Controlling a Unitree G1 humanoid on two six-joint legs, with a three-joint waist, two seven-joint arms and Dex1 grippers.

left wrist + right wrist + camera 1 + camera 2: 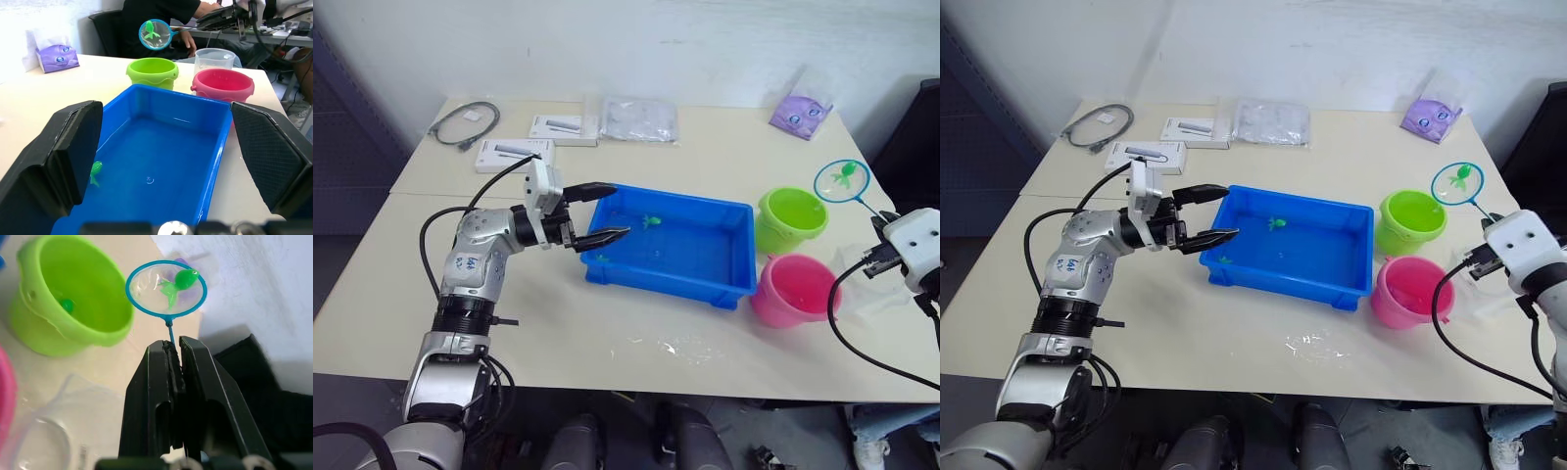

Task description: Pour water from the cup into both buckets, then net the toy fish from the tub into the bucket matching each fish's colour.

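— Tub [734,257]: glossy blue plastic, smooth, catching highlights along the rim. Same for the green bucket [791,217] and pink bucket [795,290]?

— Same: smooth shiny plastic, both. Cup [215,58]: clear plastic, slightly cloudy.

— And the net [166,287]?

— Fine see-through mesh, smooth light blue plastic hoop. Green fish [179,282] inside: glossy plastic.

— Table [724,157]?

— Matt cream top, smooth.

— Left gripper [609,211]?

— Black matt fingers [266,156], finely textured on the pads. Right gripper [174,351]: smooth black plastic, faint sheen. Arm shells: satin silver-grey metal look.
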